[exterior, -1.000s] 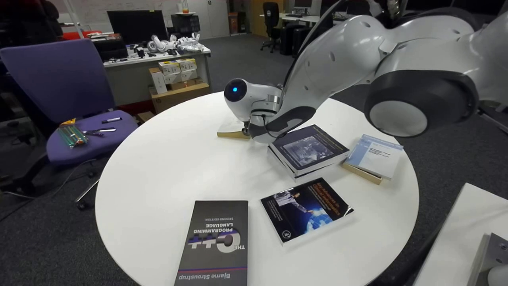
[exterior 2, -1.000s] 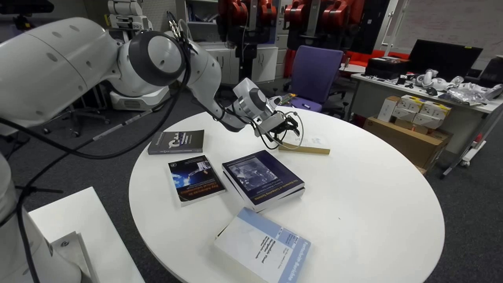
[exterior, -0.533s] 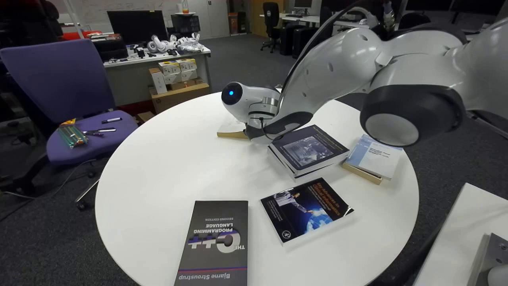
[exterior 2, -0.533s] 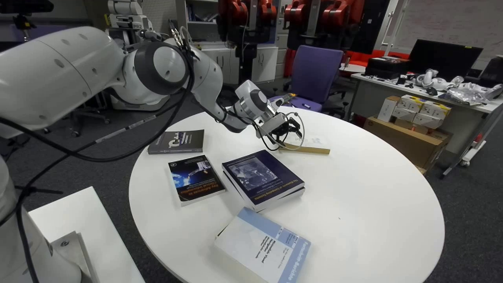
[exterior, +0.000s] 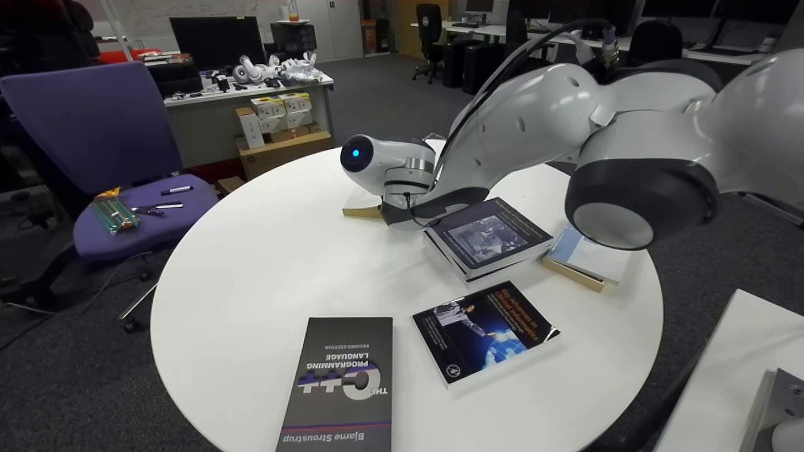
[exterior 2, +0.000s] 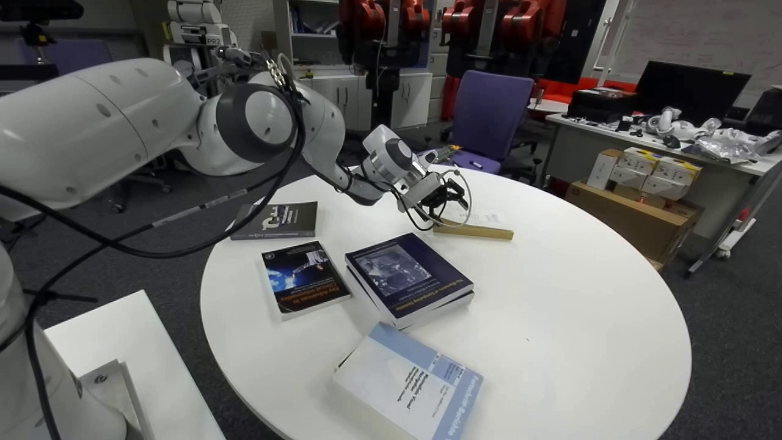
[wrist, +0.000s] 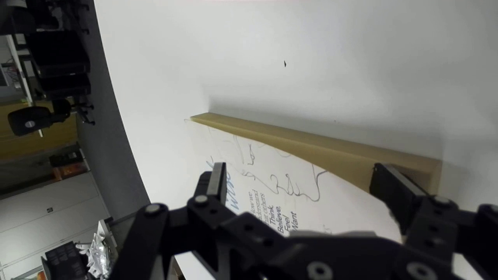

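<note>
A white paperback (wrist: 342, 202) with yellowed page edges lies on the table. Blue and grey print and thin line drawings show on its cover, which looks curved along the page side. It also shows in both exterior views (exterior: 362, 211) (exterior 2: 486, 231). My gripper (wrist: 297, 167) is open over this book, its black fingers spread wide. In the wrist view the left finger is over the cover and the right finger is at the page edge near a corner; I cannot tell whether it touches. The gripper (exterior 2: 449, 209) tilts down at the book, with nothing between its fingers.
The round white table (exterior: 264, 276) also bears a stack with a dark blue book (exterior 2: 409, 275) on top, the clinical informatics book (exterior: 487, 329), the grey C++ book (exterior: 342, 383) and a light blue and white book (exterior 2: 409, 382) on another. A purple chair (exterior: 94, 125) stands beside it.
The arm's elbow and forearm have sunk lower. In an exterior view the wrist has shifted slightly left and down. The gripper stays at the white paperback, and the books look unmoved.
</note>
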Available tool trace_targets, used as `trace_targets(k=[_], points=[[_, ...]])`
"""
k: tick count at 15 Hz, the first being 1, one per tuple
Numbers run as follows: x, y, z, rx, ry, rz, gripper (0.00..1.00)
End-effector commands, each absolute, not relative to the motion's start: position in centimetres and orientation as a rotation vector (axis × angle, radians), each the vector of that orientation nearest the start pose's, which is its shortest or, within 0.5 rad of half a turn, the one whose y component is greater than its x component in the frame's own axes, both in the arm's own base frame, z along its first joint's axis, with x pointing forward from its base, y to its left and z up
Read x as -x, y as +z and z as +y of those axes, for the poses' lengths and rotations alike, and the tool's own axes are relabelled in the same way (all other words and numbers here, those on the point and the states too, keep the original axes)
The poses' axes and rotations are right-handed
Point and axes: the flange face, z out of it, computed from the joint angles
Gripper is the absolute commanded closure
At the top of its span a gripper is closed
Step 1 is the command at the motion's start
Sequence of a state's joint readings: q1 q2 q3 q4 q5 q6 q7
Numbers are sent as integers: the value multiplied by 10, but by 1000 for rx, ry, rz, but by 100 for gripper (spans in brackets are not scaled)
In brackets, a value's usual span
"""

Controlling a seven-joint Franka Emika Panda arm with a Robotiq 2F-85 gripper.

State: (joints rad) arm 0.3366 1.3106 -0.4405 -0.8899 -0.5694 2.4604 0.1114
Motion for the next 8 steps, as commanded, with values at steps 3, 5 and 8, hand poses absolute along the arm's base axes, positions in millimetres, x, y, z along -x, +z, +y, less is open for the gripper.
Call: trace_targets(k=[3,5,8], points=[[-813,135,92,-2101,423,713,0],[-814,135,93,-2038,428,734,0],[-816,129,91,-1930,428,768,0]])
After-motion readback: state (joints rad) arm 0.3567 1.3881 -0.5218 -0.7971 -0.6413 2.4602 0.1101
